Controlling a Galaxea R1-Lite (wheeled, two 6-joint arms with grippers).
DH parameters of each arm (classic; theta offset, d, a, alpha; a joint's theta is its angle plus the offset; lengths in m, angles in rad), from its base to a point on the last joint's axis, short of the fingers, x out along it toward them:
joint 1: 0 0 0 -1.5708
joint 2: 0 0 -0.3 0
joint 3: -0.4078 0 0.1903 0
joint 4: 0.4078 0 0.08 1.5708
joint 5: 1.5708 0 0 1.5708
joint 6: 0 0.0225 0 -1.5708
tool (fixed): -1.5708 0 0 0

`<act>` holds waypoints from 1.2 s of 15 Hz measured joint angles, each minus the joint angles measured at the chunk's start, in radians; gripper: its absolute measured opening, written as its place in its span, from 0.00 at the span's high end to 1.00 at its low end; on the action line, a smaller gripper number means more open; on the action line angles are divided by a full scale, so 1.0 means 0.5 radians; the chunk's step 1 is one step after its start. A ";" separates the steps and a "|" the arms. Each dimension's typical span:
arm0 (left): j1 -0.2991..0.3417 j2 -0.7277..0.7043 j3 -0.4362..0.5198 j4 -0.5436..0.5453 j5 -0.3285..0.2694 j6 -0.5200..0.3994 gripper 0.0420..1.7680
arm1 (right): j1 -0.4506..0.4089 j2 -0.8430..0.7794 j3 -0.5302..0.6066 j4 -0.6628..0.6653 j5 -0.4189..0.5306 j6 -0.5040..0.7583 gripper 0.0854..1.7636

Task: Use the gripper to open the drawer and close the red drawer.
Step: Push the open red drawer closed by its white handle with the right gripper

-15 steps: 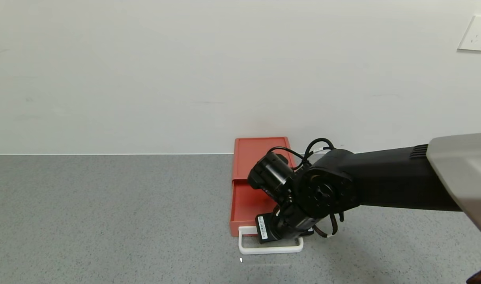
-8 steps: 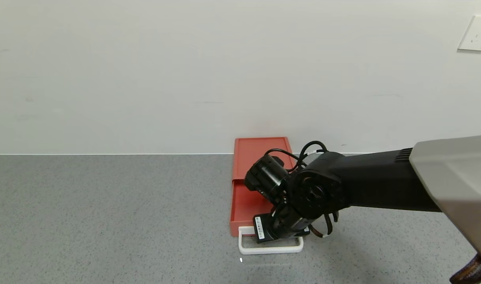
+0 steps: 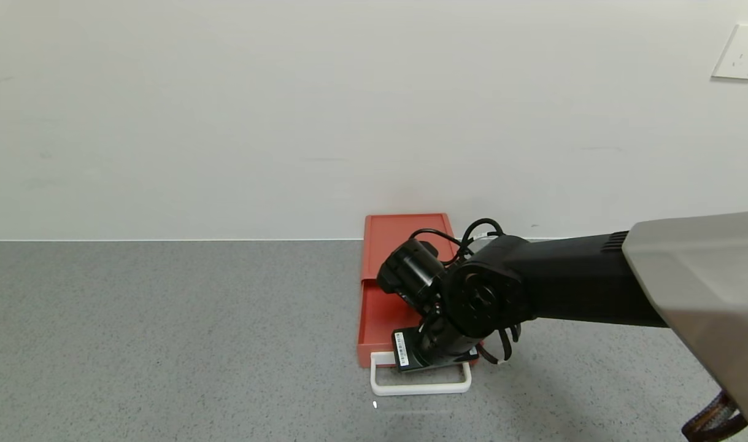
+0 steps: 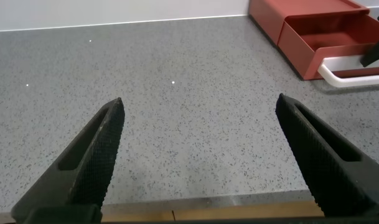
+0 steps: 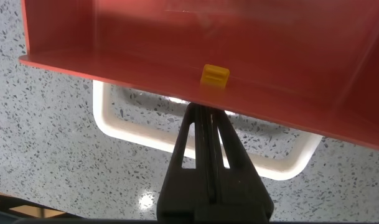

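Note:
The red drawer [image 3: 404, 236] is a flat orange-red box standing against the wall, with its tray [image 3: 378, 313] slid partly out toward me. A white loop handle [image 3: 420, 388] lies on the tray's front. My right gripper [image 3: 432, 357] reaches down inside the loop. In the right wrist view its fingers [image 5: 205, 111] are shut together and empty, with the tips against the tray's front wall [image 5: 177, 56] below a small yellow tab [image 5: 215, 75]. The handle [image 5: 133, 134] rings them. My left gripper [image 4: 198, 106] is open and empty, held up over the table's front edge, far from the drawer [image 4: 326, 37].
The grey speckled tabletop [image 3: 165, 331] runs back to a white wall. A white wall socket [image 3: 742, 52] sits at the upper right. The table's wooden front edge [image 4: 177, 214] shows under the left gripper.
My right arm and gripper have shifted a little to the left and toward the tray's front. The drawer and its handle have not visibly moved.

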 joint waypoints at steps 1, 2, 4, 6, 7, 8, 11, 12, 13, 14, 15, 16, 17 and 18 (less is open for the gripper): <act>0.000 0.000 0.000 0.000 0.000 0.001 0.01 | -0.003 0.007 -0.014 0.002 -0.001 -0.001 0.98; 0.000 0.000 0.000 0.000 0.000 0.001 0.01 | -0.011 0.015 -0.031 0.001 -0.005 -0.003 0.98; 0.000 0.000 0.000 0.003 0.000 0.000 0.01 | -0.021 0.032 -0.063 -0.002 -0.031 -0.006 0.98; 0.000 0.000 0.000 0.003 0.000 0.001 0.01 | -0.030 0.049 -0.094 -0.005 -0.036 -0.009 0.98; 0.000 0.000 0.000 0.003 0.000 -0.001 0.01 | -0.041 0.060 -0.119 -0.005 -0.037 -0.012 0.98; 0.000 0.000 0.000 0.003 0.000 0.000 0.01 | -0.055 0.070 -0.146 -0.005 -0.039 -0.017 0.98; 0.000 0.000 0.000 0.003 0.000 0.000 0.01 | -0.085 0.099 -0.218 -0.005 -0.043 -0.045 0.98; 0.000 0.000 0.000 0.003 0.000 0.000 0.01 | -0.089 0.108 -0.243 -0.005 -0.049 -0.047 0.98; 0.000 0.000 0.000 0.003 0.000 0.000 0.01 | -0.095 0.120 -0.269 -0.005 -0.050 -0.052 0.98; 0.000 0.000 0.000 0.003 0.000 0.001 0.01 | -0.104 0.132 -0.294 -0.002 -0.051 -0.060 0.98; 0.000 0.000 0.000 0.003 0.000 0.000 0.01 | -0.113 0.146 -0.323 -0.005 -0.051 -0.064 0.98; 0.000 0.000 0.000 0.003 0.000 0.000 0.01 | -0.123 0.160 -0.351 -0.007 -0.051 -0.065 0.98; -0.001 0.000 0.000 0.003 0.000 0.001 0.01 | -0.130 0.174 -0.374 -0.005 -0.050 -0.068 0.98; 0.000 0.000 0.000 0.003 0.000 0.001 0.01 | -0.141 0.190 -0.400 -0.007 -0.050 -0.078 0.98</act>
